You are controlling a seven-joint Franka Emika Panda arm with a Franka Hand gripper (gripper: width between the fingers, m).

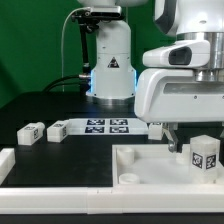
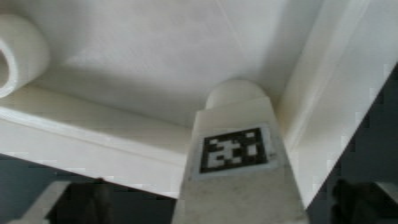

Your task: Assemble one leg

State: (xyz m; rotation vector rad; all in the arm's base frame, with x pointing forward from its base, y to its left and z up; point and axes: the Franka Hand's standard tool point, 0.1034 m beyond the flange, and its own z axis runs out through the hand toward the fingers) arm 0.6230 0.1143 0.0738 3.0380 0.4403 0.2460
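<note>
A leg (image 1: 205, 154), a chunky white peg with a black-and-white tag, stands upright on the large white panel (image 1: 150, 160) at the exterior view's right. My gripper (image 1: 200, 145) is down over it, with one finger (image 1: 172, 142) apart from the leg's side. In the wrist view the same leg (image 2: 231, 150) runs up between my gripper's (image 2: 214, 205) dark fingers (image 2: 365, 200), with a gap showing on both sides. Its far end points at the panel's corner wall (image 2: 267, 50). Three more legs (image 1: 30, 133) (image 1: 57, 130) lie on the dark table.
The marker board (image 1: 108, 125) lies behind the panel, in front of the arm's base (image 1: 110, 70). A low white frame (image 1: 60, 185) runs along the front. A round socket (image 2: 15, 55) shows in the panel beside the leg.
</note>
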